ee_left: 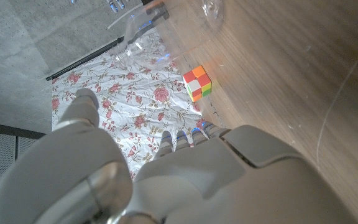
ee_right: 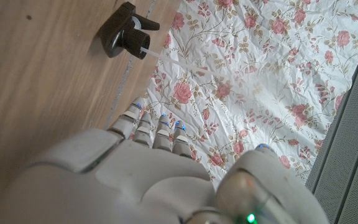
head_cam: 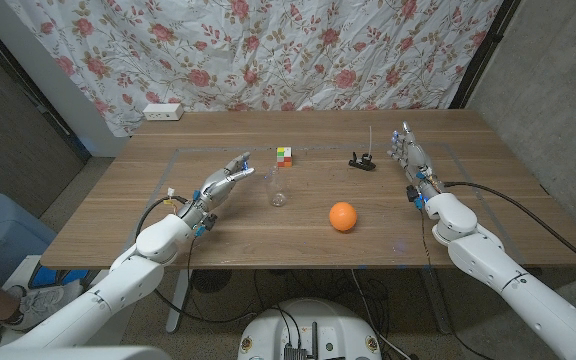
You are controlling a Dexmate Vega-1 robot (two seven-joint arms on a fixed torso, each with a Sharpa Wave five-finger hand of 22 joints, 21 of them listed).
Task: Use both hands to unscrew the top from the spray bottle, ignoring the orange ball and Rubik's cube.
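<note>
The clear bottle is seen upright mid-worktop, its black top laid apart near the right hand. Nothing is held; the fingers of both it and the left hand are extended.

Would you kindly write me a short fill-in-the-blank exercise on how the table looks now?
1. The black spray top lies ____ the clear bottle.
2. The ball is coloured ____.
3. The Rubik's cube sits farther from the robot than the ____.
4. The hand nearer the bottle is the ____ hand.

Missing words: apart from; orange; bottle; left
</note>
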